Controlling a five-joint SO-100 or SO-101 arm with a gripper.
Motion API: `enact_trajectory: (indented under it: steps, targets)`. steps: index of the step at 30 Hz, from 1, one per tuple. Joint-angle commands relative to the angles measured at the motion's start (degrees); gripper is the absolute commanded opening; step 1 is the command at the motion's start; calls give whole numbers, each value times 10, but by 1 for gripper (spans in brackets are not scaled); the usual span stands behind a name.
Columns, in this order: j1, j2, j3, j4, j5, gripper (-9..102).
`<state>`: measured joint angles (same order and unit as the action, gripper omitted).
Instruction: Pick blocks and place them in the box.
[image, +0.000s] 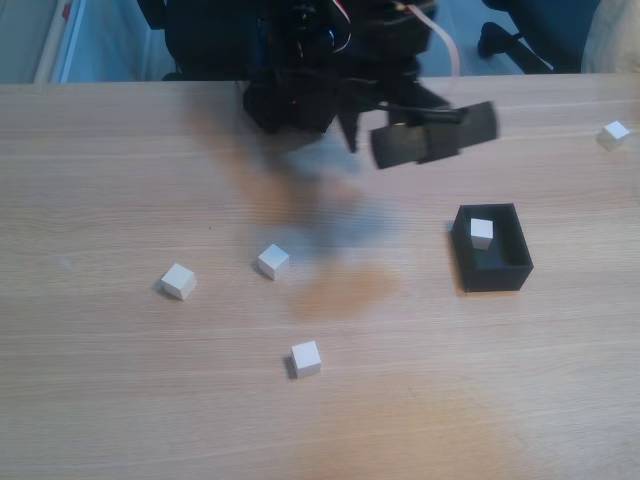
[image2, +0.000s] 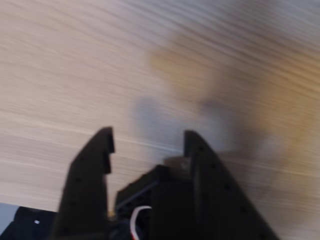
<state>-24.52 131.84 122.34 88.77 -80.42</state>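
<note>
Gripper (image2: 148, 140), blurred but seemingly spread apart and bare, above table (image: 120, 400); box (image: 492, 270) holds one block (image: 482, 233).

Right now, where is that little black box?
In the fixed view, the black box sits on the table's right side, holding one white block, below and right of the blurred end effector.

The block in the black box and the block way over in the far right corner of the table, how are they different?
The block in the box sits inside the box, with black walls around it; the corner block lies on the bare table. The boxed block is already put away; the corner block is yet to be picked up. The corner block lies farther from the camera, near the table's back edge. Both are small plain white cubes.
</note>
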Motion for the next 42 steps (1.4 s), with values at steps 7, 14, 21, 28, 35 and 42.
enact_trajectory:
  steps: [7, 14, 21, 28, 35, 42]
  targets:
    - [151, 24, 39, -98, -89, 19]
    - [221, -70, 39, -263, -93, 21]
    - [289, -172, 24, -379, -73, 21]
    - [335, -219, 20, -417, -77, 21]
    - [340, -252, 3, -418, -71, 21]
    - [333, -280, -11, -425, -51, 21]
